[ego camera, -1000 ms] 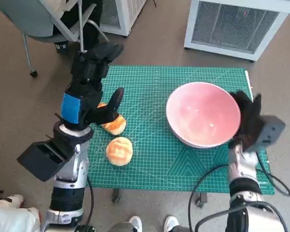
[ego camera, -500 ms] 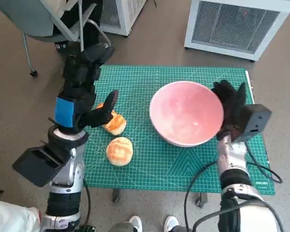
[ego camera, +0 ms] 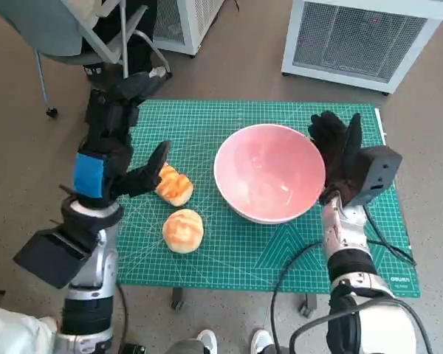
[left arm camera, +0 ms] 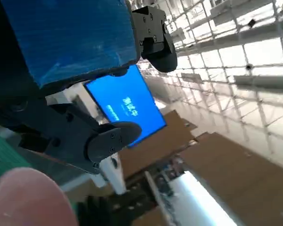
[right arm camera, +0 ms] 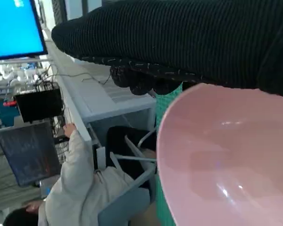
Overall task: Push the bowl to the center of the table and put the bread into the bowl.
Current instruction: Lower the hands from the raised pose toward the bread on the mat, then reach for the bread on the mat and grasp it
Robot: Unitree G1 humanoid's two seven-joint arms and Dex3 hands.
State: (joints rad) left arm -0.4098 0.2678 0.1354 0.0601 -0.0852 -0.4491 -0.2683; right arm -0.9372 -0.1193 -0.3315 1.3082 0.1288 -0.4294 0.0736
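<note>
Pink bowl [ego camera: 269, 173] sits on the green mat [ego camera: 229, 243] covering the tabletop, roughly mid-mat. Right robot hand [ego camera: 338, 151] rests flat against the bowl's right rim, fingers spread, gripping nothing. Two bread rolls lie left of the bowl: one [ego camera: 175, 186] nearer it, one [ego camera: 182, 229] toward the mat's front edge. Left robot hand [ego camera: 118, 140] is raised to the left of the first roll, fingers apart, empty.
</note>
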